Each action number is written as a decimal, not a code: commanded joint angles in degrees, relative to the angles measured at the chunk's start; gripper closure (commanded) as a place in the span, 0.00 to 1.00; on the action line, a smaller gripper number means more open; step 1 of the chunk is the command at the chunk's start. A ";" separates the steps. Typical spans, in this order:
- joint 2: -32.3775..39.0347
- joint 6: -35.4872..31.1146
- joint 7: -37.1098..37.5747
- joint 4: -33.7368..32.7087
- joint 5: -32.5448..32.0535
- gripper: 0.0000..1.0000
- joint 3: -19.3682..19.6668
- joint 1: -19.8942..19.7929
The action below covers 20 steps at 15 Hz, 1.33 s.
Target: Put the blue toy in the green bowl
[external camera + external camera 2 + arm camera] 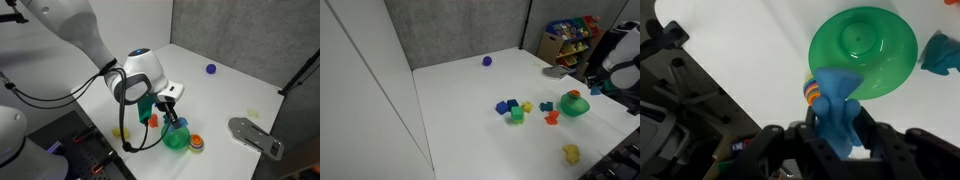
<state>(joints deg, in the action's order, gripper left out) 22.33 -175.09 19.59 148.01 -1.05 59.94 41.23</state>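
In the wrist view my gripper (840,122) is shut on the light-blue toy (836,92), which stands up between the two black fingers. The shiny green bowl (862,48) lies just beyond the toy and looks empty. In both exterior views the gripper (172,112) (597,88) hangs close to the green bowl (176,140) (575,105), near the table's edge. The toy itself shows there as a small blue piece at the fingertips.
A striped little thing (813,92) lies by the bowl, a teal toy (940,52) beyond it. An orange-red angular thing (197,143) sits next to the bowl. A dark blue blocky toy (503,106), a green block (517,116) and a yellow toy (571,153) lie on the table. A blue-purple ball (487,61) lies far back.
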 commanded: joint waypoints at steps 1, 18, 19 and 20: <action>-0.33 4.47 0.30 -3.40 1.48 0.83 -3.69 -3.23; -6.63 10.38 3.03 -6.73 -7.92 0.00 -22.33 -21.64; -8.10 11.14 3.83 -6.24 -9.46 0.00 -22.19 -20.88; -9.70 12.30 4.57 -5.92 -10.99 0.00 -22.58 -20.67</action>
<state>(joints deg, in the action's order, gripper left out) 18.97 -166.29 21.47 139.83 -7.43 36.89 19.00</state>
